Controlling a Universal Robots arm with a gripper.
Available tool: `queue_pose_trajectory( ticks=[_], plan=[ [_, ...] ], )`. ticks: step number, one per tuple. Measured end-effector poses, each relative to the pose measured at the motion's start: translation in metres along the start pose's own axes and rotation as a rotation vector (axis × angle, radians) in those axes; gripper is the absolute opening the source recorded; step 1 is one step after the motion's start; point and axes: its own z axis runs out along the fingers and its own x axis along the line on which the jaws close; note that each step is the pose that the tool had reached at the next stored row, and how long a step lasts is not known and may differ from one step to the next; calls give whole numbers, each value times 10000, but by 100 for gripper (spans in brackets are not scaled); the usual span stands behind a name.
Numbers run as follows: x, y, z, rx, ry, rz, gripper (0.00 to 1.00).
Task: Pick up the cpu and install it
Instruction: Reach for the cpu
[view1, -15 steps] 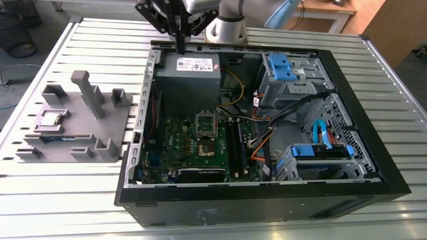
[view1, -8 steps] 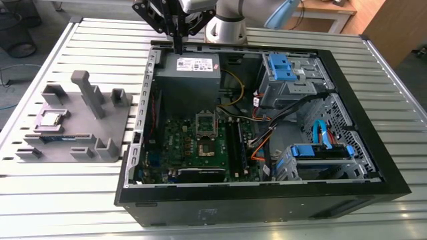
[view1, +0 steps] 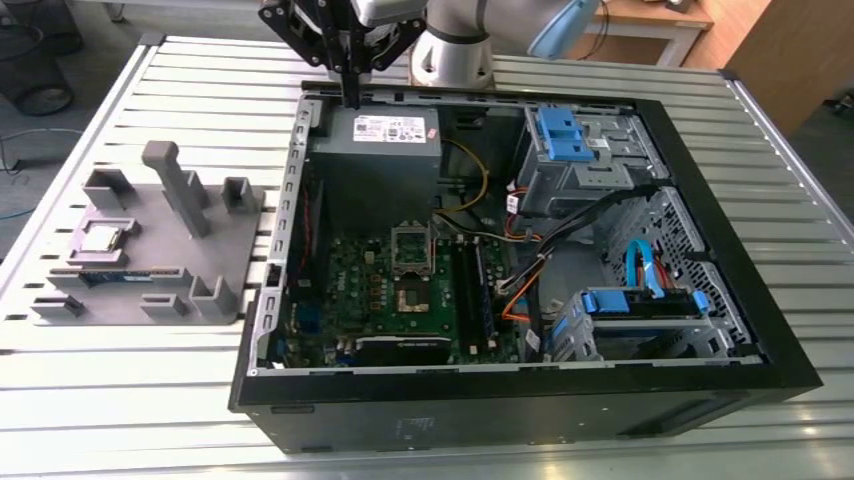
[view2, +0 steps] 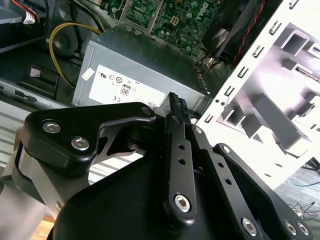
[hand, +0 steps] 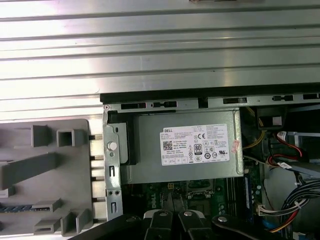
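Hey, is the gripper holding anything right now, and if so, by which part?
Nothing is held. The gripper hangs above the power supply with its jaws shut on nothing; the cpu lies in the grey fixture beside the case.

Bright light, glare on slatted table (hand: 160, 45), dim inside case (view1: 534, 415)

Item count, exterior view:

- One slatted table (view1: 134, 400).
- One open computer case (view1: 534, 400), centre of the frame.
- Inside the case: one grey power supply (view1: 387, 135), one green motherboard (view1: 400, 290), and two blue drive brackets, an upper bracket (view1: 561, 130) and a lower bracket (view1: 638, 300).
- One grey fixture tray (view1: 227, 250), left of the frame.
- On the tray: one cpu (view1: 106, 238) and one memory stick (view1: 114, 272).
- One gripper (view1: 351, 98), top centre.
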Motion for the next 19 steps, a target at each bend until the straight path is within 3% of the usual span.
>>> queue_pose_trajectory(
  ticks=[19],
  plan=[
    [176, -13, -4, -1, -10, 0, 11]
  ],
)
